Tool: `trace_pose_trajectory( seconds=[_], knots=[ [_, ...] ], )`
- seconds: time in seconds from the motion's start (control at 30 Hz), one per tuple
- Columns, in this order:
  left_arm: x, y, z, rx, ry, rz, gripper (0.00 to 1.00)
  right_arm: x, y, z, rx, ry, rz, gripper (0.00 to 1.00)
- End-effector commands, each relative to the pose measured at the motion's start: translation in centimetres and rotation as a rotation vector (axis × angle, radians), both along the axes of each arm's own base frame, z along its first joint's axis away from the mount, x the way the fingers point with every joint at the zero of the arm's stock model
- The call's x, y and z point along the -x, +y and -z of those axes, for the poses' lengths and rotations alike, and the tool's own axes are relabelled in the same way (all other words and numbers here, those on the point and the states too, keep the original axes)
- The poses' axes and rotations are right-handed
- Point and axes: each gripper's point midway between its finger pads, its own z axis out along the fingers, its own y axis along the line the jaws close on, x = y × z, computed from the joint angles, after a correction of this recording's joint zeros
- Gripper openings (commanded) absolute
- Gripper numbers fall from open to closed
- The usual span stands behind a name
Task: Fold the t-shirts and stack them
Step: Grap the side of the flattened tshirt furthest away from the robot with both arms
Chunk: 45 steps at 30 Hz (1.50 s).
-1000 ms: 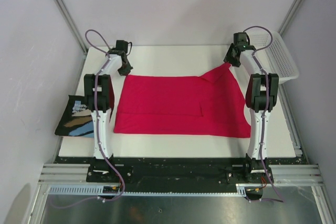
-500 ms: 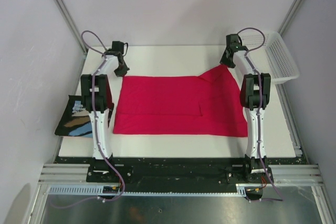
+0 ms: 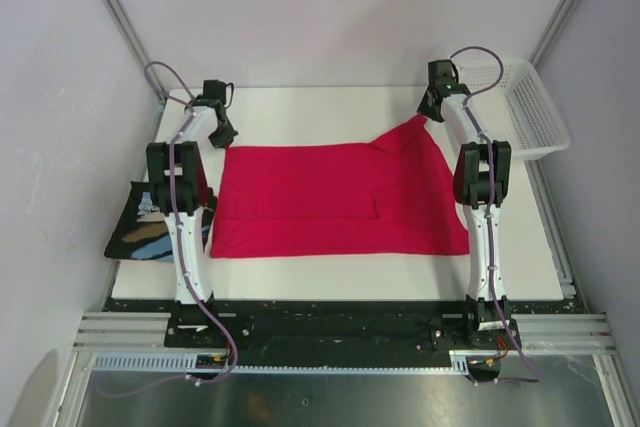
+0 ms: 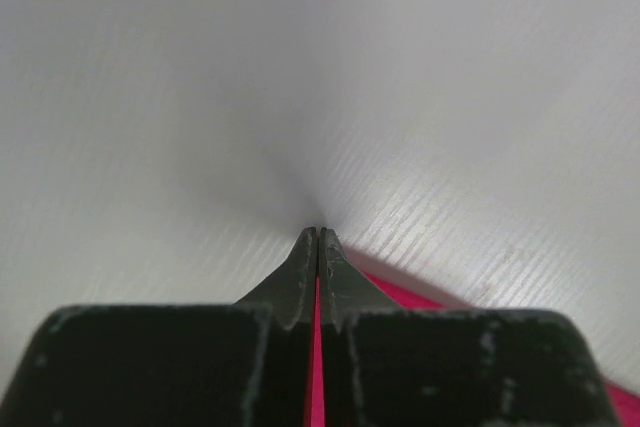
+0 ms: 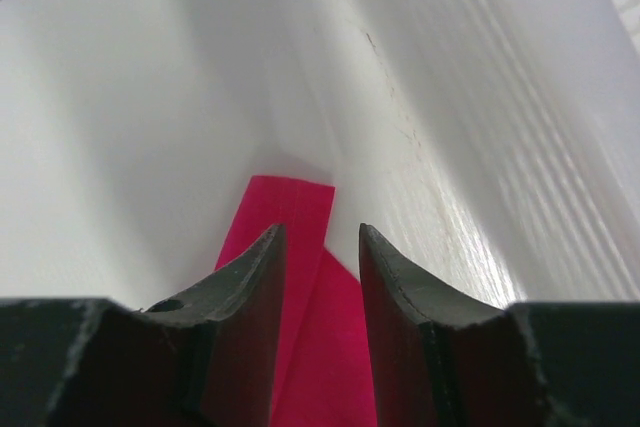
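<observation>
White table [image 3: 320, 102] between grey walls [image 3: 330, 17], left tool [image 4: 318, 232] pinching crimson shirt [image 3: 330, 197], right tool [image 5: 320, 230] parted

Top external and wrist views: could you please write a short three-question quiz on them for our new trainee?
1. True or false: the black printed shirt lies at the table's left edge.
2. The left gripper's jaws are: A) wide open; B) shut on the crimson-pink shirt; C) shut on nothing.
3. Fill in: the white mesh basket sits at the table's far ___ corner.
Key: 1 true; 2 B; 3 right.
</observation>
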Motion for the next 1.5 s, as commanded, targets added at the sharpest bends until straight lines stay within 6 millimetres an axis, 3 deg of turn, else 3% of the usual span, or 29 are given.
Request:
trace_pose_trajectory(
  seconds=[0.0,0.4,0.63,0.83,1.2,1.47],
  knots=[
    [-0.2,1.1,-2.9,-0.023,-0.048,0.01,0.0,-1.5,0.8,-0.8,0.0,-0.052,0.012,0.39],
    [-0.6,0.7,-2.6,0.0,-0.05,0.018,0.0,-1.7,2.1,1.6,-0.027,-0.028,-0.008,0.38],
    [-0.7,0.7,-2.7,0.008,-0.055,0.018,0.0,-1.1,1.6,2.4,-0.005,-0.004,0.008,0.25],
    [-0.9,0.5,-3.2,0.017,-0.07,0.023,0.0,-1.6,1.3,0.1,0.011,-0.047,0.013,0.15],
    [-1.2,0.0,-4.5,0.039,-0.113,0.034,0.0,-2.4,1.1,-7.5,0.02,-0.188,0.014,0.07],
    [-1.0,-0.2,-5.2,0.049,-0.128,0.037,0.0,-1.3,1.1,-9.4,0.017,-0.184,0.012,0.0]
  ],
)
